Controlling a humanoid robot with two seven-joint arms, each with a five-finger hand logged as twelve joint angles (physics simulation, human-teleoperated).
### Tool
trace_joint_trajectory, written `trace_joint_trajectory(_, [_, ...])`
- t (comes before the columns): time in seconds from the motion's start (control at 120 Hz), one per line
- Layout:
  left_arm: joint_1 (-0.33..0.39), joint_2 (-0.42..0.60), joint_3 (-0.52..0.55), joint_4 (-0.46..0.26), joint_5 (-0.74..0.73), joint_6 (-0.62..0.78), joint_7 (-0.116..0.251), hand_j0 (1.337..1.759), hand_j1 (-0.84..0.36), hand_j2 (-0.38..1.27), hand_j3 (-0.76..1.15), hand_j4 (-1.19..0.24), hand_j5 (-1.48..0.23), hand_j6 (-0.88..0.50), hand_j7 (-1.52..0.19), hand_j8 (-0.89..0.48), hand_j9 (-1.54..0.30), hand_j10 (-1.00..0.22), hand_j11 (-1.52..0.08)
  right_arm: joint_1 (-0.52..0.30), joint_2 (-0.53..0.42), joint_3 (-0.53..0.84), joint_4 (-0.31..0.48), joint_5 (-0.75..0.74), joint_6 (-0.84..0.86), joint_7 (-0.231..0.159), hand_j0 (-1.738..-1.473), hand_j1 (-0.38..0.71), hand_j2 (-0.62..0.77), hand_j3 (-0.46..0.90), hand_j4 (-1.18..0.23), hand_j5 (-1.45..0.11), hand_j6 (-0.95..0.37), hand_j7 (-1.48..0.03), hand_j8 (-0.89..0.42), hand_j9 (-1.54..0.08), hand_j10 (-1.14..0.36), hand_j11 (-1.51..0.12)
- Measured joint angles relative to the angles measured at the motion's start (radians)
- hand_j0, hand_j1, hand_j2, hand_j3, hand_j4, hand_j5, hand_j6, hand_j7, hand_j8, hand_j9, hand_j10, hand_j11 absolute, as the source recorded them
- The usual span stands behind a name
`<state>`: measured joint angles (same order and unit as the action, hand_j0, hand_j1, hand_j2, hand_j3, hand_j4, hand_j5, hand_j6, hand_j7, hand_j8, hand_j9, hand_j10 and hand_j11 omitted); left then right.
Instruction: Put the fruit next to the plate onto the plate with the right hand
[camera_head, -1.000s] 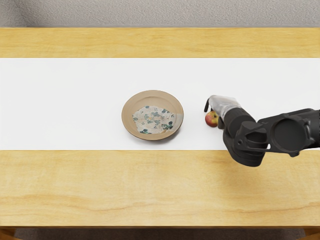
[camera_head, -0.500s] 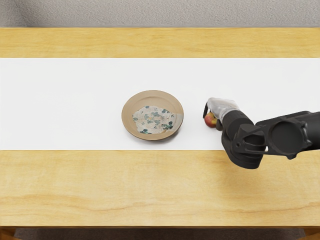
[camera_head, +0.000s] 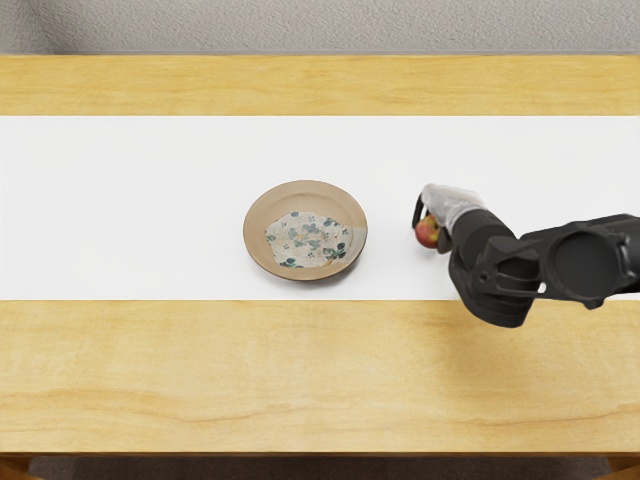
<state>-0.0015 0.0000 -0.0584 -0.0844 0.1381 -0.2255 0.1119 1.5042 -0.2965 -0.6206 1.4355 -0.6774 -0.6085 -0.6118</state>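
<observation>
Head view shows you the right hand (camera_head: 445, 209), fingers curled around the fruit (camera_head: 427, 233), just right of the plate (camera_head: 262, 212). You look to be at the grasp step. Next you need to lift the fruit above the plate's rim, carry it left over the plate, then release.

Wooden counter (camera_head: 300, 380), light honey grain, spanning the full width of view. White runner (camera_head: 150, 200) laid flat along its length over the middle band, reaching both side edges. Bare wood in a narrow strip along the far edge, a much wider strip along the near edge. Grey speckled surface (camera_head: 300, 25) beyond the far edge; wall or floor, cannot tell. Small brown wooden pieces (camera_head: 15, 468) under both near corners, mostly cut off.
</observation>
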Motion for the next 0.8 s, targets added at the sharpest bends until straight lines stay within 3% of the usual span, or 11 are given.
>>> trace_joint_trajectory(0.333, [0.0,0.0,0.0,0.0,0.0,0.0,0.0,1.658,0.35,0.0,0.0,0.0,0.0,0.0,0.0,0.0,0.0,0.0,0.0,0.082,-0.02,0.064,0.006,0.001,0.0,0.0,-1.652,0.23,0.02,0.0,-0.65,-0.89,-0.45,-0.86,-0.46,-0.89,-0.65,-0.89])
trace_joint_trajectory(0.642, [0.0,0.0,0.0,0.0,0.0,0.0,0.0,1.658,0.35,0.0,0.0,0.0,0.0,0.0,0.0,0.0,0.0,0.0,0.0,0.109,0.065,0.117,-0.01,0.005,0.001,0.001,-1.654,0.24,0.04,0.0,-0.64,-0.91,-0.44,-0.86,-0.44,-0.9,-0.64,-0.9])
trace_joint_trajectory(0.8, [0.0,0.0,0.0,0.0,0.0,0.0,0.0,1.658,0.35,0.0,0.0,0.0,0.0,0.0,0.0,0.0,0.0,0.0,0.0,0.108,0.116,0.128,-0.022,0.007,0.001,0.002,-1.657,0.27,0.14,0.0,-0.63,-0.91,-0.44,-0.86,-0.44,-0.91,-0.64,-0.91])
